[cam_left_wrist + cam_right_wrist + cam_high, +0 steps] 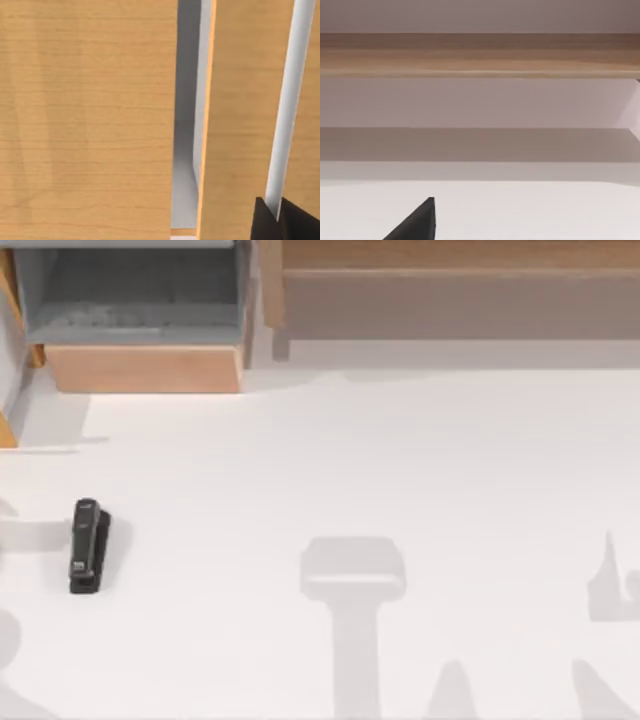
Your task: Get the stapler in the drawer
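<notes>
lying flat on the white desk (350, 460) toward its left side, the stapler (87, 546) sits well apart from the drawer (140, 368), which stands pulled out at the far left with a bare grey floor. risk, as i judge it: a narrow body could slip or twist in a poor grasp, or catch the tan front panel going in. left pincer (280, 220) hangs close to wooden panels, right pincer (417, 222) faces the shelf unit (450, 280); i cannot tell either pincer's state.
</notes>
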`<state>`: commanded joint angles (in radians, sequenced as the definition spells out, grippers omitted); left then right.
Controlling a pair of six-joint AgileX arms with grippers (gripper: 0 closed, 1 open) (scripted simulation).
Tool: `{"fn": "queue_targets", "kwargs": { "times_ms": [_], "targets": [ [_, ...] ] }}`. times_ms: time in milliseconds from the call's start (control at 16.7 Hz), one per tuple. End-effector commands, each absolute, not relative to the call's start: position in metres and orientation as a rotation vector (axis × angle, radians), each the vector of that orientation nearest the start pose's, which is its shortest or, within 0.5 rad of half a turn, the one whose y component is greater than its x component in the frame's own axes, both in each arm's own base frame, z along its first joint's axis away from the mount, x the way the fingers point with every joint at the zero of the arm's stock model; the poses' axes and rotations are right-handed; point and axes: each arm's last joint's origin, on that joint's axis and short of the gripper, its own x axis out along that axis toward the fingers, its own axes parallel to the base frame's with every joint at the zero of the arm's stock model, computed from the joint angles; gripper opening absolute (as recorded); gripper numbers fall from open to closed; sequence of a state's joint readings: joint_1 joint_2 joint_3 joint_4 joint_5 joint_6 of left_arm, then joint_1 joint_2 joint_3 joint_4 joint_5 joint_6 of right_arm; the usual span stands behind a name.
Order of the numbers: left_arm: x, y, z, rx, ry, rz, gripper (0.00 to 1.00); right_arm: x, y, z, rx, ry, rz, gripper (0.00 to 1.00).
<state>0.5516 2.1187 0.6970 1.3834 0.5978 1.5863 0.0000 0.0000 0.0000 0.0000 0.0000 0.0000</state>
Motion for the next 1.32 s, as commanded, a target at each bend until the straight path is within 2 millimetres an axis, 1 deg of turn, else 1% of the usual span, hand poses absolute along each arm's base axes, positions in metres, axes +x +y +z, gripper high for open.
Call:
{"fn": "queue_targets", "kwargs": {
  "times_ms": [300, 420, 660, 780, 900, 1080, 1320],
  "targets": [
    [0.308, 0.171, 0.088, 1.557, -0.002, -0.038, 0.00, 0.106, -0.001, 0.160, 0.000, 0.000, 0.000, 1.00],
    [0.297, 0.173, 0.088, 1.558, 0.000, -0.035, 0.00, 0.106, -0.001, 0.160, 0.000, 0.000, 0.000, 1.00],
    [0.264, 0.174, 0.087, 1.555, 0.003, -0.036, 0.00, 0.106, -0.001, 0.160, 0.000, 0.000, 0.000, 1.00],
    [0.250, 0.173, 0.087, 1.556, -0.001, -0.038, 0.00, 0.106, -0.001, 0.160, 0.000, 0.000, 0.000, 1.00],
    [0.245, 0.172, 0.088, 1.557, -0.002, -0.039, 0.00, 0.106, -0.001, 0.160, 0.000, 0.000, 0.000, 1.00],
    [0.245, 0.172, 0.088, 1.557, -0.002, -0.039, 0.00, 0.106, -0.001, 0.160, 0.000, 0.000, 0.000, 1.00],
    [0.245, 0.172, 0.088, 1.557, -0.002, -0.039, 0.30, 0.106, -0.001, 0.160, 0.000, 0.000, 0.000, 1.00]
  ]
}}
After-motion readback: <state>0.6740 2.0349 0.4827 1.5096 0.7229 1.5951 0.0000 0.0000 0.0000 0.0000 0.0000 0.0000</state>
